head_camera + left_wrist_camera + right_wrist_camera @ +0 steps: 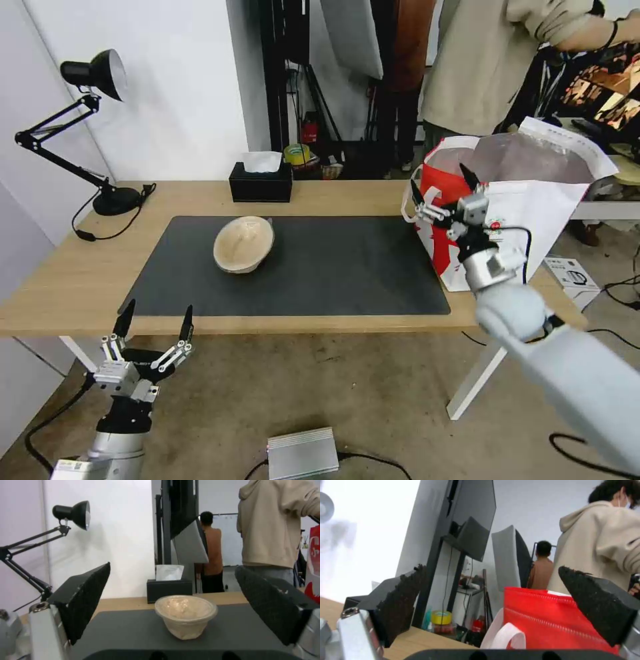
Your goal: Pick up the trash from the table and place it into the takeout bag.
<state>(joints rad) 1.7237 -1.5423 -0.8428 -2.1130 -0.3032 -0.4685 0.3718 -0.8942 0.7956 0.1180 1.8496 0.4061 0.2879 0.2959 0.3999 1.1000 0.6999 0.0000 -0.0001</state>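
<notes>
The tabletop (80,280) is spanning the middle of the head view, carrying a dark mat (333,267) across its centre. At the right of the frame the takeout bag (533,200) is standing open on the tabletop's right end, red panel facing the mat and foil lining showing. Only one piece of trash is lying on the mat, the tan paper bowl (244,244), left of centre and tipped a little on its side, well apart from the bag. The right gripper (441,187) is hovering just in front of the bag's red panel, jaws spread wide and holding nothing. The left gripper (155,319) is waiting at the lower left, below the tabletop's near edge, jaws also wide and empty. The bowl looks light and thin-walled, so a hard pinch could be crushing it or flicking it away, and the bag's soft rim could be folding under a careless drop.
</notes>
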